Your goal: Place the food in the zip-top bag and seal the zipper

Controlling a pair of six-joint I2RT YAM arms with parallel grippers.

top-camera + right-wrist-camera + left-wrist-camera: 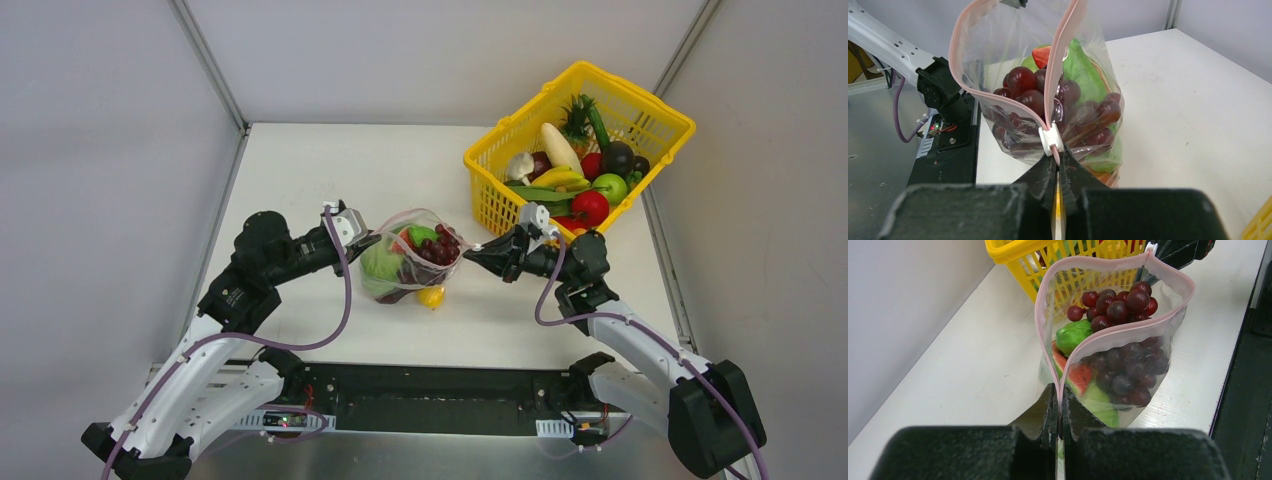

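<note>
The clear zip-top bag (415,258) hangs between my two grippers over the table, its mouth gaping wide. Inside are food pieces: purple grapes (1120,302), a green leafy piece (1073,335), a watermelon slice (1075,376) and a green cabbage (1083,75). My left gripper (1059,396) is shut on one end of the pink zipper (1040,315). My right gripper (1058,164) is shut on the other end, just behind the white slider (1052,140). A yellow fruit (431,297) shows at the bag's near bottom edge; I cannot tell whether it is inside.
The yellow lattice basket (497,205) stands at the back right, tilted, with several more toy fruits and vegetables in it, close behind my right gripper (472,252). The white table (300,170) has grey walls on three sides.
</note>
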